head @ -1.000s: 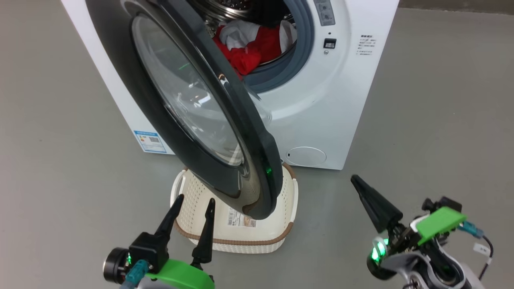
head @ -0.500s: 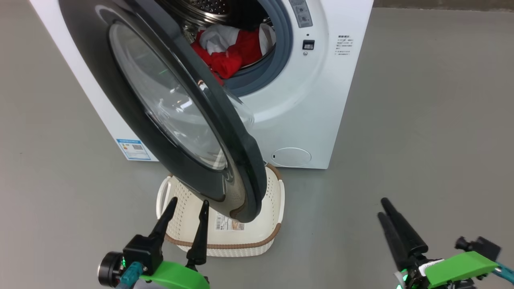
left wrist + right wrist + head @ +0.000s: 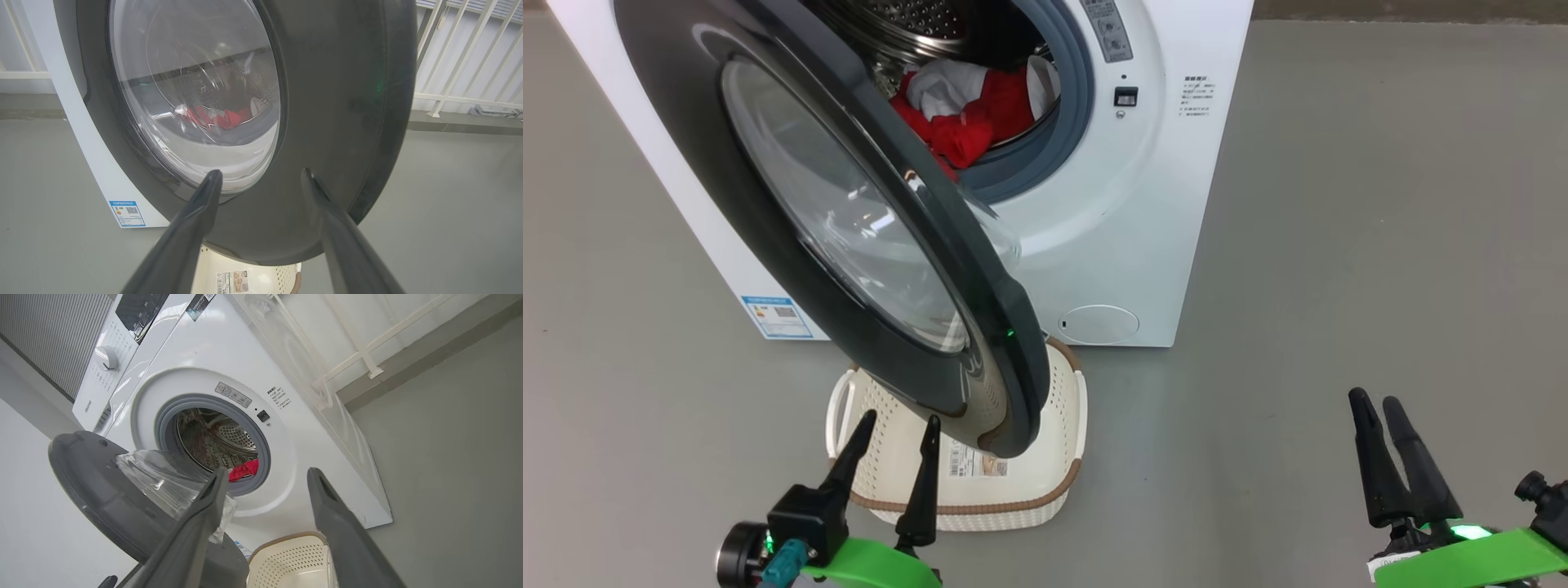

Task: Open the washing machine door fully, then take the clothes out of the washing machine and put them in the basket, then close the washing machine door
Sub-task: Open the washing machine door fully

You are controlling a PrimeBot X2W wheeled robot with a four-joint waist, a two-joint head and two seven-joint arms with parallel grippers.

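Observation:
The washing machine (image 3: 1119, 212) stands ahead with its black-rimmed door (image 3: 849, 237) swung partly out over the basket (image 3: 1021, 482). Red and white clothes (image 3: 968, 102) lie in the drum, and the right wrist view catches them as a red patch of clothes (image 3: 244, 470). My left gripper (image 3: 894, 425) is open at the lower left, fingertips just short of the door's lower rim and above the basket's near edge. The door (image 3: 327, 102) looms close beyond the left gripper (image 3: 261, 175). My right gripper (image 3: 1376, 404) is open over bare floor at the lower right, far from the machine; its fingers (image 3: 331, 514) frame the washing machine (image 3: 245, 375).
Grey floor (image 3: 1380, 245) spreads wide to the right of the machine and around the basket. A white railing (image 3: 461, 61) and wall run behind the machine. The basket (image 3: 294, 559) sits right under the door's swing.
The right gripper has opened from shut and dropped back toward the lower right of the view. The camera has shifted, sliding the machine and basket leftward. The left gripper holds its pose.

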